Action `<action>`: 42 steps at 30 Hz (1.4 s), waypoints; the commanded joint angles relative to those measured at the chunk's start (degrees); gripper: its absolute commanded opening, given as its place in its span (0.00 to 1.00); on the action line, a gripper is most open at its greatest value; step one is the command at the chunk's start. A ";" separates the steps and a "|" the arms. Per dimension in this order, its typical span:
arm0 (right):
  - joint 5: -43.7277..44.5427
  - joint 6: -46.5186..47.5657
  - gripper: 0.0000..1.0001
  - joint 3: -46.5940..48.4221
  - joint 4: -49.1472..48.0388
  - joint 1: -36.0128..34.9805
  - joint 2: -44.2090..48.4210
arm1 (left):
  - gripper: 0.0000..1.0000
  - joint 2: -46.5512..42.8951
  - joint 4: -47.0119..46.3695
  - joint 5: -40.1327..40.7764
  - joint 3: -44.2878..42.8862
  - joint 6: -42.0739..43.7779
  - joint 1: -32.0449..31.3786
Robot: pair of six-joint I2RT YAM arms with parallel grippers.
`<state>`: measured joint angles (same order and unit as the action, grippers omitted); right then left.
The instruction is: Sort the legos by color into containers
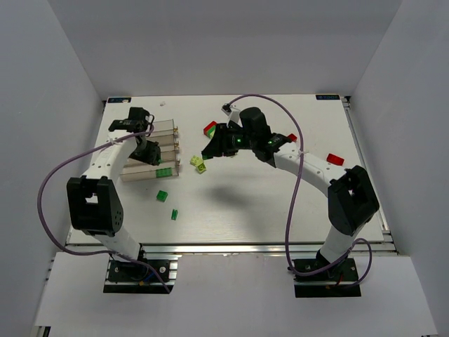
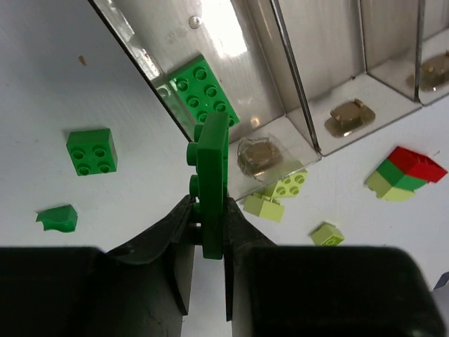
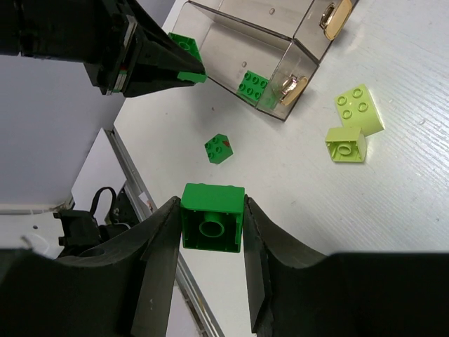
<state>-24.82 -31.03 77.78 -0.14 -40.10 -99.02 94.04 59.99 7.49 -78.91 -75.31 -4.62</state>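
Observation:
My left gripper [image 1: 149, 150] [image 2: 209, 210] is shut on a thin dark green lego plate [image 2: 212, 175], held on edge over the near corner of the clear compartment tray [image 1: 165, 127] [image 2: 330, 42]. One dark green brick [image 2: 204, 95] lies in the tray's end compartment. My right gripper [image 1: 212, 147] [image 3: 212, 214] is shut on a square dark green brick [image 3: 212, 217], held above the table to the right of the tray. The right wrist view also shows the left gripper [image 3: 151, 60] and the tray [image 3: 242, 45].
Loose bricks lie on the table: two dark green ones [image 1: 162, 196] [image 1: 174, 214] in front of the tray, lime ones [image 1: 198, 163] [image 3: 359, 107] beside it, a red-and-green stack [image 1: 210, 128] behind, and a red one [image 1: 335, 159] at the right.

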 commanded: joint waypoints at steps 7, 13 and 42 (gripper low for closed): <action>-0.49 1.41 0.00 -0.96 -2.14 0.02 2.69 | 0.37 3.69 0.49 0.95 -3.97 -5.46 1.46; -0.41 2.46 0.00 -0.52 -2.14 0.02 2.26 | 0.44 4.49 -3.11 -1.60 -0.80 -6.70 2.34; 3.80 41.31 0.08 35.86 -1.24 -12.20 -30.52 | 0.75 -47.27 -16.22 4.64 22.84 31.01 4.53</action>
<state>-25.91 7.77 112.12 6.02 -51.96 -129.91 48.47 39.92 10.96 -57.60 -46.44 -0.23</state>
